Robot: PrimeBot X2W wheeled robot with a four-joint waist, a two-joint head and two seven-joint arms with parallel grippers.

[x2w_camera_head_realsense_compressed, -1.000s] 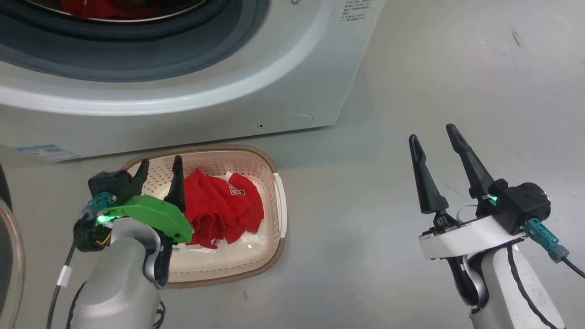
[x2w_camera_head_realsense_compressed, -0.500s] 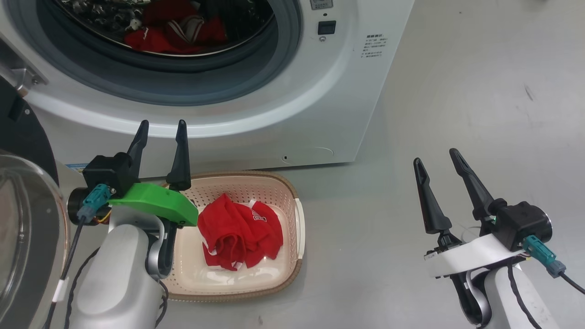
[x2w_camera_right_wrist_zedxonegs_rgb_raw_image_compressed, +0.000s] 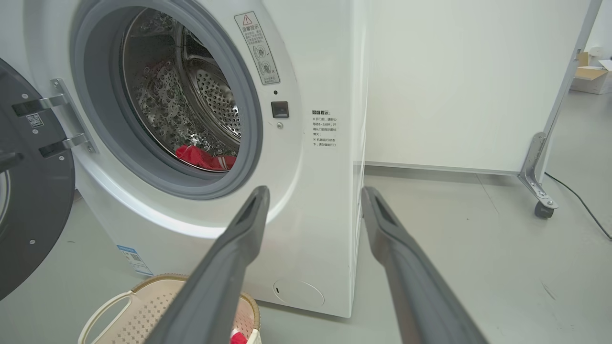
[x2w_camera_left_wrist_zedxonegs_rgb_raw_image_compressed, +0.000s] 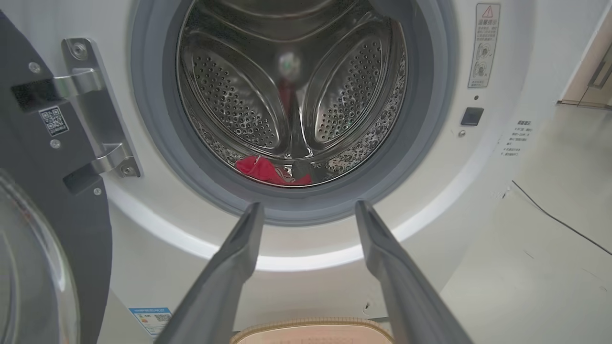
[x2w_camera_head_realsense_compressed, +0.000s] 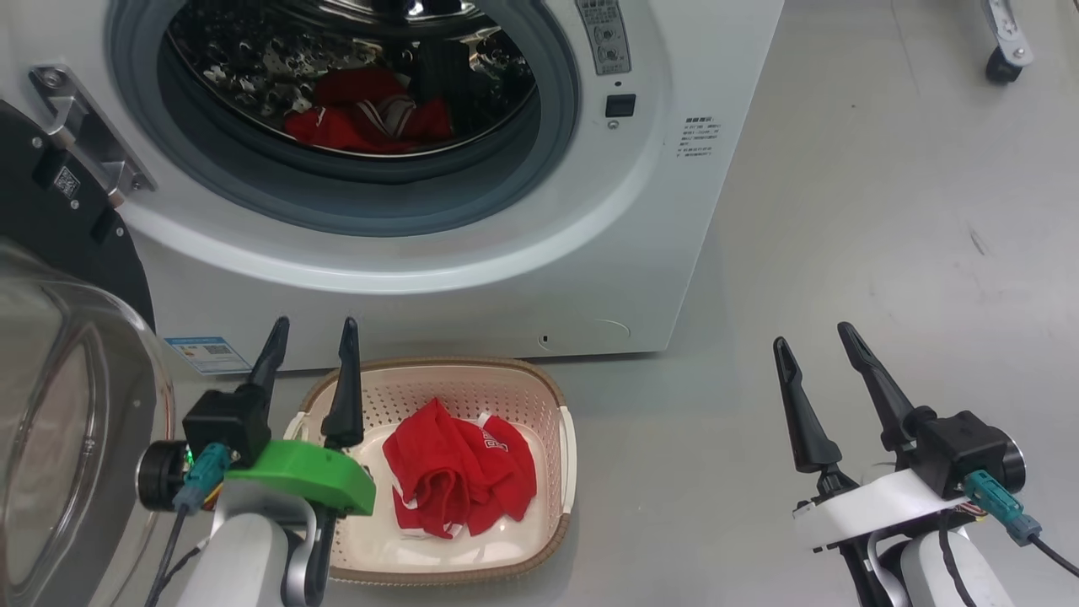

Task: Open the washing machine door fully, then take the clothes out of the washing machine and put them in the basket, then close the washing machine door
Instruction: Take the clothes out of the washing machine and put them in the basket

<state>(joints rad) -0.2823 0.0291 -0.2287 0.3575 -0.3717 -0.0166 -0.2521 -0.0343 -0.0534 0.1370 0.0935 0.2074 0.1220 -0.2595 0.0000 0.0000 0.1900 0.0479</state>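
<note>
The white washing machine (x2w_camera_head_realsense_compressed: 641,211) (x2w_camera_left_wrist_zedxonegs_rgb_raw_image_compressed: 483,200) (x2w_camera_right_wrist_zedxonegs_rgb_raw_image_compressed: 325,200) stands with its black-rimmed glass door (x2w_camera_head_realsense_compressed: 59,405) (x2w_camera_left_wrist_zedxonegs_rgb_raw_image_compressed: 43,200) (x2w_camera_right_wrist_zedxonegs_rgb_raw_image_compressed: 28,210) swung open to the left. Red clothes (x2w_camera_head_realsense_compressed: 367,126) (x2w_camera_left_wrist_zedxonegs_rgb_raw_image_compressed: 267,169) (x2w_camera_right_wrist_zedxonegs_rgb_raw_image_compressed: 203,158) lie at the bottom of the steel drum. Another red jersey (x2w_camera_head_realsense_compressed: 459,480) lies in the cream basket (x2w_camera_head_realsense_compressed: 565,455) (x2w_camera_right_wrist_zedxonegs_rgb_raw_image_compressed: 143,306) on the floor before the machine. My left gripper (x2w_camera_head_realsense_compressed: 310,327) (x2w_camera_left_wrist_zedxonegs_rgb_raw_image_compressed: 306,208) is open and empty above the basket's left side, pointing at the drum. My right gripper (x2w_camera_head_realsense_compressed: 813,335) (x2w_camera_right_wrist_zedxonegs_rgb_raw_image_compressed: 313,191) is open and empty over the floor to the right.
A blue label sticker (x2w_camera_head_realsense_compressed: 206,354) sits low on the machine front. Grey floor spreads to the right, with a caster wheel (x2w_camera_head_realsense_compressed: 1003,63) (x2w_camera_right_wrist_zedxonegs_rgb_raw_image_compressed: 542,210) of a white partition frame farther off. A dark cable (x2w_camera_left_wrist_zedxonegs_rgb_raw_image_compressed: 554,217) runs across the floor.
The head camera has tilted up, bringing the drum and open door into view. My left gripper has risen from inside the basket to above its rim; the right arm keeps its pose.
</note>
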